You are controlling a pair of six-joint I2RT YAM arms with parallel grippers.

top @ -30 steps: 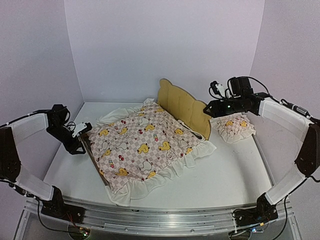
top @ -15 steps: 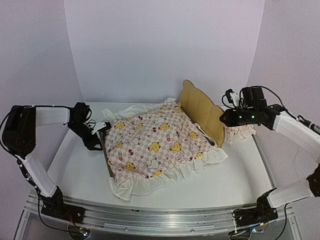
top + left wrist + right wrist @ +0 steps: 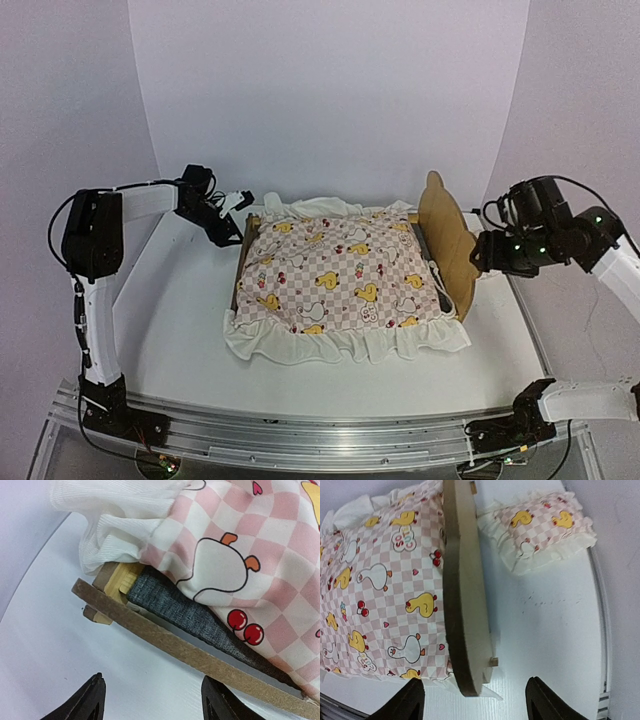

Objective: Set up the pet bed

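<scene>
Left gripper [image 3: 152,682], right gripper [image 3: 475,682] gape — pet bed [image 3: 445,235] (under quilt [image 3: 340,270]) between.

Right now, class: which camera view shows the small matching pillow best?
The right wrist view: the pillow lies whole on the table beside the headboard. The top view hides it behind that headboard; the left wrist view leaves it out.

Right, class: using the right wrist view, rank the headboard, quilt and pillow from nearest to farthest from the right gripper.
1. Headboard, straight ahead of the right gripper.
2. Quilt, on the left.
3. Pillow, far right, behind it.
</scene>
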